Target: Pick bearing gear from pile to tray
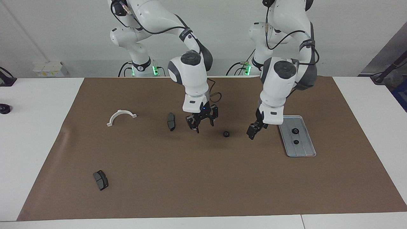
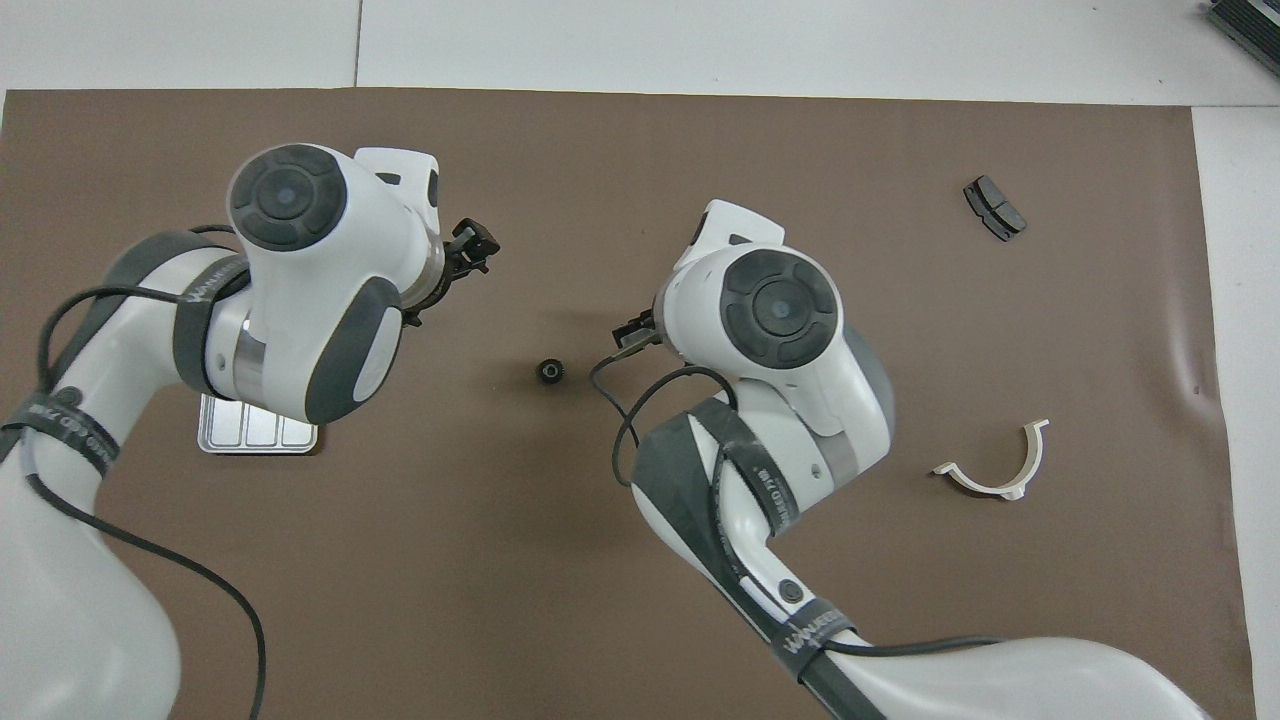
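A black bearing gear [image 1: 226, 134] lies alone on the brown mat; it also shows in the overhead view [image 2: 547, 372]. The silver tray [image 1: 302, 149] lies toward the left arm's end and holds two black rings [image 1: 295, 130]. In the overhead view the left arm hides most of the tray [image 2: 258, 437]. My left gripper [image 1: 254, 131] hangs well above the mat between the gear and the tray. My right gripper [image 1: 203, 125] is open and empty, above the mat between a brake pad [image 1: 171, 121] and the gear.
A white half-ring bracket [image 1: 121, 117] lies toward the right arm's end, beside the brake pad. A second brake pad [image 1: 100, 180] lies farther from the robots near the mat's corner. A small black object [image 1: 4, 109] sits on the white table off the mat.
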Available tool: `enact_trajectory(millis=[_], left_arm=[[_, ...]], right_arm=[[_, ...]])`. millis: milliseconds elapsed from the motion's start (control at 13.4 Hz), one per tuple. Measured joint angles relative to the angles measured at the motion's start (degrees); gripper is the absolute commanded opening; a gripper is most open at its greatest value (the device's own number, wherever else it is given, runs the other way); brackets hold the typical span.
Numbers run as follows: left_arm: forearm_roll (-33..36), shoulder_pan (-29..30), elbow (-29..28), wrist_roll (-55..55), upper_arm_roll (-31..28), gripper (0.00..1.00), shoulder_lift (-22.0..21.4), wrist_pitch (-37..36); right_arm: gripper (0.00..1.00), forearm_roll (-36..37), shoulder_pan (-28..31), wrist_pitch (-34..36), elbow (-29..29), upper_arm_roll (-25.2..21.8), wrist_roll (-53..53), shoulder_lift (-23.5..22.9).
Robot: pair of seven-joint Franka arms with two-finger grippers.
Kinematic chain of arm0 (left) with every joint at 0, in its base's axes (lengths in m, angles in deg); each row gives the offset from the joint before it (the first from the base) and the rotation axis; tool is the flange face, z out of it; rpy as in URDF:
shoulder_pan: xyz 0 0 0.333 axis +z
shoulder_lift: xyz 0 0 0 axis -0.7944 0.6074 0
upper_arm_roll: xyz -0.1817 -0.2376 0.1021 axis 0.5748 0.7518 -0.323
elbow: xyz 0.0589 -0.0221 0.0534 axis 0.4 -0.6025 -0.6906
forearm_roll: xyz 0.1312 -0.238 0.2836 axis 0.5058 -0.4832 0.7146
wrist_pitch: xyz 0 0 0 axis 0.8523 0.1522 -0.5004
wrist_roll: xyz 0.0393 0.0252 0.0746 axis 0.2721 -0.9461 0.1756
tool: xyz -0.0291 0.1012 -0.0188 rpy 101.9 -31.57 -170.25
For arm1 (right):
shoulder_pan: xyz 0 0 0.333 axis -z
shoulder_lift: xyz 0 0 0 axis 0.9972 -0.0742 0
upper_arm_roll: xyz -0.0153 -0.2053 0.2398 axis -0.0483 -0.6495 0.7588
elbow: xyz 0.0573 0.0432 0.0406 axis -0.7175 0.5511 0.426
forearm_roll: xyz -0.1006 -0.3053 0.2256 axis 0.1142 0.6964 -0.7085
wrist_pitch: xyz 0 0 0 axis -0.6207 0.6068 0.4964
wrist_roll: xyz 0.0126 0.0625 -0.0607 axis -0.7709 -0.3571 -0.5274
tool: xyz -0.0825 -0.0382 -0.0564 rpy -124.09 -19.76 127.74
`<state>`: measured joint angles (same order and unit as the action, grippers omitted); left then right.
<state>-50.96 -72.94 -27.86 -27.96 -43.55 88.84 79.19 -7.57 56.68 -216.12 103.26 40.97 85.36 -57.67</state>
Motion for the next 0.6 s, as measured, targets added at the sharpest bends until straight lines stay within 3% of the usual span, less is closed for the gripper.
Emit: enact_trajectory(millis=[149,298,596], left_arm=[[2.37,-3.06,-0.58,5.84,0.0,1.0,2.81,2.3],[2.8,-5.23,-1.71,8.9,0.02,0.96,4.69,3.81],[2.86,-7.94,-5.47,13.33,-0.01,0.67,5.12,8.26]], right_arm=[[0.99,0.0,4.39,4.99,-0.11,-0.05,0.0,4.02],[1.0,0.0,10.14,9.02,-0.16,-0.06,-0.01,7.48],[1.0,-0.01,19.33,22.17,-1.32,-0.15,-0.2,13.71]])
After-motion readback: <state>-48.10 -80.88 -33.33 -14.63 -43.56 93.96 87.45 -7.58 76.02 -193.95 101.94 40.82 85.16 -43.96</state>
